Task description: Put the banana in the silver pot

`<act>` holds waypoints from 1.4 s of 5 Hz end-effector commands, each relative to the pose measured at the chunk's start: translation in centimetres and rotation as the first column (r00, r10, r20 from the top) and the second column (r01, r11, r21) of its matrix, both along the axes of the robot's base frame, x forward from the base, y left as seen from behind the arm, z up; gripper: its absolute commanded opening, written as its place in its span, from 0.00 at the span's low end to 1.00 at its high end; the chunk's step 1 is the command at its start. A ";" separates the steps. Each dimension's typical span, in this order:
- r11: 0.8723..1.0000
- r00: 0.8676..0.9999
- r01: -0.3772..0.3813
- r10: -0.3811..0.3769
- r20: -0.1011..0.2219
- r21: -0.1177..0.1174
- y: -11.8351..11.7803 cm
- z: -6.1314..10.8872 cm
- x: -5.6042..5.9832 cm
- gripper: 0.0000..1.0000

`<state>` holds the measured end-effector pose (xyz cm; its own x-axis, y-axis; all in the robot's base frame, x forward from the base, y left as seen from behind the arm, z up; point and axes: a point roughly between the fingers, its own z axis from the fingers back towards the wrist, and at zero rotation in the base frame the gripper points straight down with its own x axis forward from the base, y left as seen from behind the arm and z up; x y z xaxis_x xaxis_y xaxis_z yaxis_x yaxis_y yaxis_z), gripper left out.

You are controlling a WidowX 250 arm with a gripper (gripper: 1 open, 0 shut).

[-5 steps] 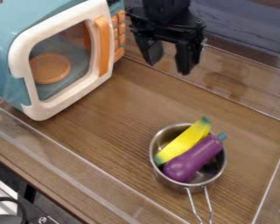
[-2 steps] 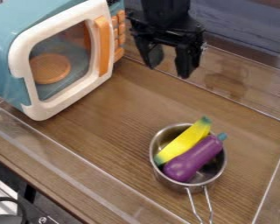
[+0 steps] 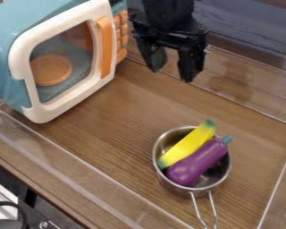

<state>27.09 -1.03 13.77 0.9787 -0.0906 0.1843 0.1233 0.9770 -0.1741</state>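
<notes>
Largest on our tabletop (image 3: 121, 116) is the toy microwave (image 3: 56, 55), at the far left corner. Beside it along the far edge hangs our pincer (image 3: 172, 65), spread wide and empty. The silver pot (image 3: 191, 159), near the front edge, holds the banana (image 3: 189, 144) beside an eggplant (image 3: 202, 160); we judge the task done.

I see the banana (image 3: 189, 143), yellow w/ green tip, lying tilted inside the pot (image 3: 170, 143), tip up over the far rim, touching an eggplant (image 3: 202, 160). Pot's small, shiny, upright on the table, wire handle toward me.
</notes>
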 end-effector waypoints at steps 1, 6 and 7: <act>1.000 0.998 0.024 -0.024 0.050 -0.001 -0.4 1.4 -0.2 1.00; 0.995 0.994 0.095 -0.095 0.057 -0.010 -1.4 1.6 -1.3 1.00; 0.994 0.993 0.107 -0.106 0.059 -0.013 -1.6 1.7 -1.5 1.00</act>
